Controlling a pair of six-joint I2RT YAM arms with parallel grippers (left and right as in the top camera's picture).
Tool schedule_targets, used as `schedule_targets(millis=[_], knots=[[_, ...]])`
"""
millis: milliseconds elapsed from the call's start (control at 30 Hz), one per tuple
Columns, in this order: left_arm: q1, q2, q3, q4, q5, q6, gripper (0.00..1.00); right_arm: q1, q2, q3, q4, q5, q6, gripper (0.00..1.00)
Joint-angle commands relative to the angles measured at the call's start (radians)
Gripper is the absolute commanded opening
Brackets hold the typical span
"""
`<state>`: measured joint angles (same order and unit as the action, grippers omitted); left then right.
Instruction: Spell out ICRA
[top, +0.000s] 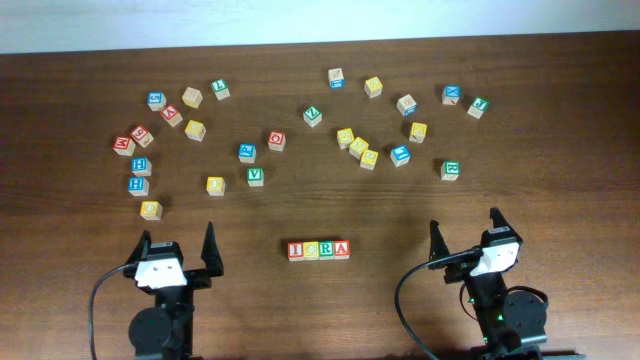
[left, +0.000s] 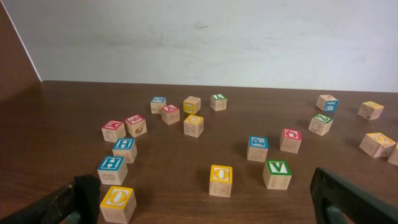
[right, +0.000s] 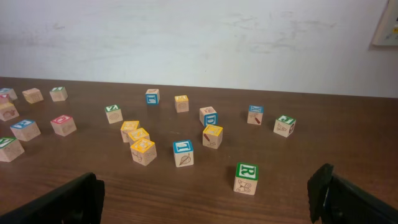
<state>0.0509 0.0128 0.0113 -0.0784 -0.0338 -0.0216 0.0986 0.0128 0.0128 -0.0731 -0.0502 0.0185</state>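
**ICRA row in place at centre front; both grippers open and empty**

Left side. Your left gripper (top: 177, 235) stands with its jaws spread wide. It holds nothing and touches nothing. Its own camera shows only loose cubes (top: 195, 130) ahead of it, the nearest being a yellow O cube (left: 117, 202) just off the left finger. None of the task's cubes appears in that view.

Centre. The word sits on the tabletop (top: 560, 200) near the front edge, between the two arms. It reads red I cube (top: 296, 250), yellow C cube (top: 311, 250), green R cube (top: 326, 250), red A cube (top: 342, 250). The four stand side by side and appear to touch, well apart from the scattered cubes further back. The row's long axis runs left to right. It lies off to each gripper's inner side, level with the wrists and not ahead of the fingertips. Neither arm is clearly nearer. The I end faces the left arm and the A end faces the right.

Right side. Your right gripper (top: 464, 222) is likewise fully spread, empty and clear of every cube. Its camera shows one green-faced cube (right: 246, 178) closest in, whose letter I cannot read with confidence.

Finding. In my judgement the spelling is complete and in order. No further pick looks necessary. Any move inward risks a finger sweeping the end of the row.
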Motion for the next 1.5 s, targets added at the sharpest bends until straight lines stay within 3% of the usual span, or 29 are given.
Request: schedule_targets(millis=[0, 1467], knots=[[-0.004, -0.008, -0.002, -0.009, 0.011, 0.016, 0.99, -0.008, -0.009, -0.007, -0.002, 0.002, -0.004, 0.98], [-0.004, -0.008, -0.002, -0.005, 0.011, 0.016, 0.99, -0.054, -0.01, -0.007, -0.01, 0.06, 0.016, 0.98]])
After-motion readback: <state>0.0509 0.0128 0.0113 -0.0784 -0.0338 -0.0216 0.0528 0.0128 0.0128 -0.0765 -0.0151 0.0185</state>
